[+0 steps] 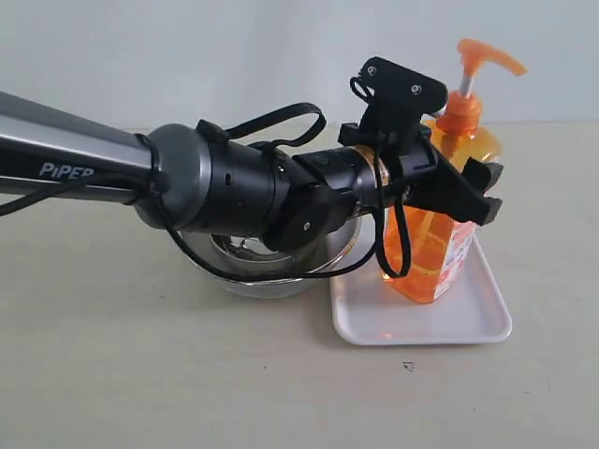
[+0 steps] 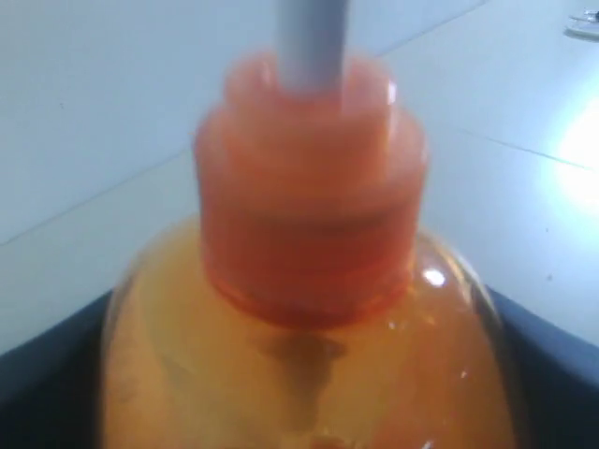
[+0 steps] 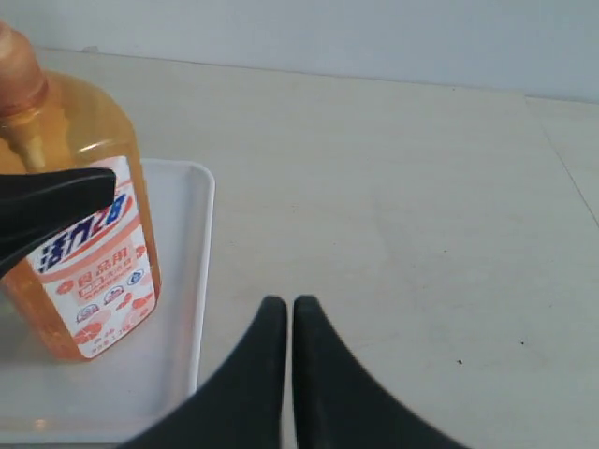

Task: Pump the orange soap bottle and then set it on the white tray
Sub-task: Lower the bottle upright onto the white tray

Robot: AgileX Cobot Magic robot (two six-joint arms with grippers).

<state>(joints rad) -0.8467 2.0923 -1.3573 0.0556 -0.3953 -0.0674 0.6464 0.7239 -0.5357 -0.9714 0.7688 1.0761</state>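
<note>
On tray, bottle looks seated, left hand open around its shoulder. Back out slowly, level, don't clip pump. Right hand pinched shut, idle over desk.

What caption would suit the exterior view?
Left gripper open around the orange soap bottle on the white tray, steel bowls beside it.

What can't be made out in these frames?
- Steel bowls: exterior view, mostly behind the left arm.
- Orange soap bottle pump head: left wrist view, cut off by the top edge.
- Left gripper: jaws flank the bottle, but contact is unclear in every view.
- Bottle label: exterior view, turned to the side, only partly in view.
</note>
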